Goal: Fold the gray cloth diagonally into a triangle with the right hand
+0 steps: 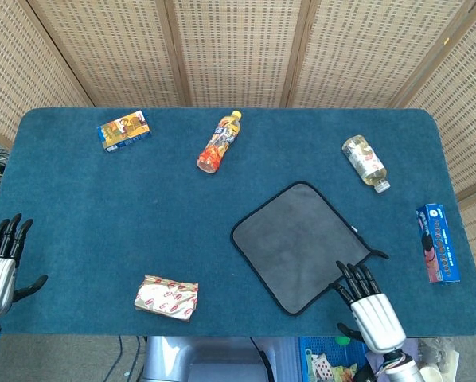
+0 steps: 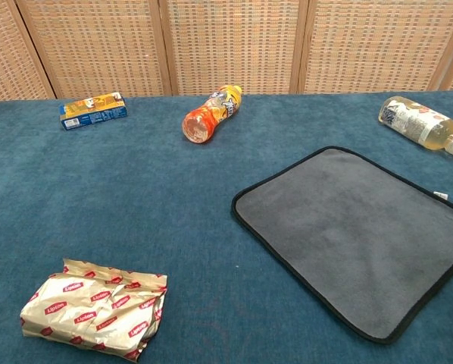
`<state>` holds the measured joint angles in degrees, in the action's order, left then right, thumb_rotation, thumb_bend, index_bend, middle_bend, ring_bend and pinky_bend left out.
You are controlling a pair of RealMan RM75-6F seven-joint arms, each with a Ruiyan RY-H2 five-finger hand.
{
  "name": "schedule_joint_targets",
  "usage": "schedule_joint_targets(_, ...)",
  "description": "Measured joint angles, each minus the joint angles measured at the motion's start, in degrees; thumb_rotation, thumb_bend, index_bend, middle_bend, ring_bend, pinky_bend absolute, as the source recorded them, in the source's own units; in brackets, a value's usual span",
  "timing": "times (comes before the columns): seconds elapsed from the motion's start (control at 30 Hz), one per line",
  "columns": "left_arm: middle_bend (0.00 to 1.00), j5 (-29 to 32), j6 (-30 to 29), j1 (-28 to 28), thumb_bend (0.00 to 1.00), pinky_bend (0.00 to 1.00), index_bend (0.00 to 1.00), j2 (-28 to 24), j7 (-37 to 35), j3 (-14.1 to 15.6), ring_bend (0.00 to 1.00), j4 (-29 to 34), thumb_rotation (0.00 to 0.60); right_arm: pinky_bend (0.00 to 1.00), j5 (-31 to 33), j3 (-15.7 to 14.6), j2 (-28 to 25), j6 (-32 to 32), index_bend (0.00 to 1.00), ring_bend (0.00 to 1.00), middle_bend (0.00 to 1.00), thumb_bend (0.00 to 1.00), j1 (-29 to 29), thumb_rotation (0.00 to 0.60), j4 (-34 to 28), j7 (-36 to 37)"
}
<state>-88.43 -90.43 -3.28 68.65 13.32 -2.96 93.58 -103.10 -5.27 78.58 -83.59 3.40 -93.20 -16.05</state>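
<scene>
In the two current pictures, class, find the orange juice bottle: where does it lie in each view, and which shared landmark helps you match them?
Head view: the orange juice bottle lies upper centre, on its side, up and left of the gray cloth.
Chest view: the orange juice bottle lies upper centre, near the table's far edge.
Shared landmark: the gray cloth, lying flat to the bottle's lower right in both.

On the blue-carpeted table (image 1: 103,207) are seen a small yellow-and-blue box (image 1: 123,130), an orange drink bottle (image 1: 220,142) lying down, a pale tea bottle (image 1: 364,162), a blue box (image 1: 438,243) and a Lipton packet (image 2: 95,306).
</scene>
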Motion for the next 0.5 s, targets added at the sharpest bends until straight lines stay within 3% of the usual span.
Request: schedule_joint_targets(0.5, 0.0, -0.08, 0.37, -0.21, 0.09, 0.0, 0.0, 0.16, 0.02, 0.09, 0.0, -0.11, 0.6, 0.0, 3.37, 1.79, 6.29, 4.34, 0.31, 0.0, 0.0, 0.0, 1.87, 0.6, 1.28, -3.14)
